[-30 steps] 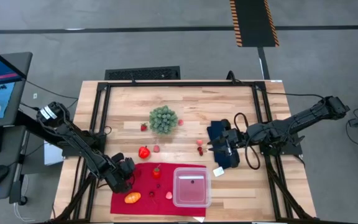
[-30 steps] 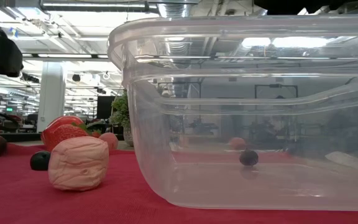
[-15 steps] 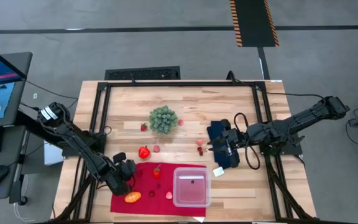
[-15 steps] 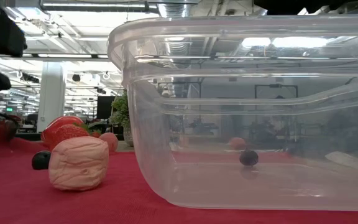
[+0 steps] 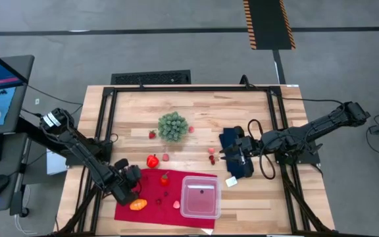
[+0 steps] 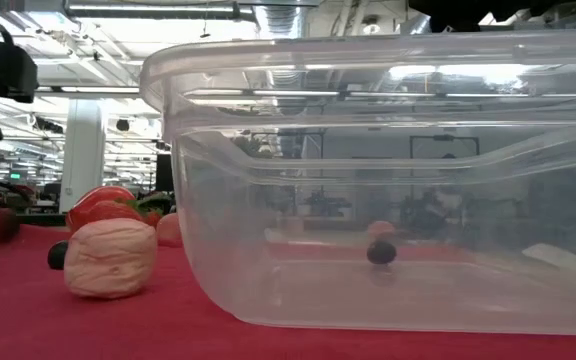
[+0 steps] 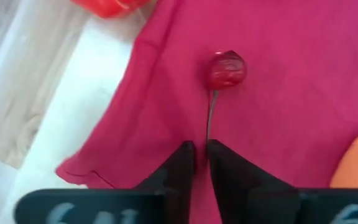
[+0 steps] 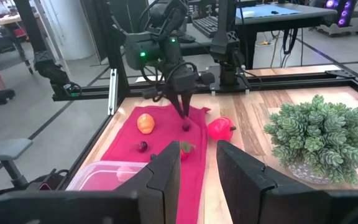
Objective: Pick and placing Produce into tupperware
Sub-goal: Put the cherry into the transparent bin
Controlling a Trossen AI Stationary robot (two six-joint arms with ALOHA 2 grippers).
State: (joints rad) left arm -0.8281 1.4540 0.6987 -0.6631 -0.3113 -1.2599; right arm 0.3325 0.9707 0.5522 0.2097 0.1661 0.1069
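The clear tupperware stands on a red cloth at the table's near side, with a small dark berry inside. On the cloth lie an orange oval, a strawberry and pink bits. A red pepper lies on the wood. At the cloth's left part, my left gripper points down, slightly open by a red cherry. My right gripper hangs open above a dark blue cloth at the right. My left gripper has its two fingertips slightly apart by the cherry's thin stem, coming from above and slanting down. The stem runs along the fingers, and the cherry's ball sits beyond the tips over the red cloth. Whether the ball is clear of the cloth, I cannot tell.
A green bushy ball stands on the far middle of the table, with small red pieces scattered toward the right. A black frame runs around the table's edges. Bare wood lies between the bushy ball and the left rail.
The red cloth has slid a little toward the table's left and far edges, carrying the tupperware, the orange oval and the other pieces with it. My left gripper has shifted the same way with the cherry.
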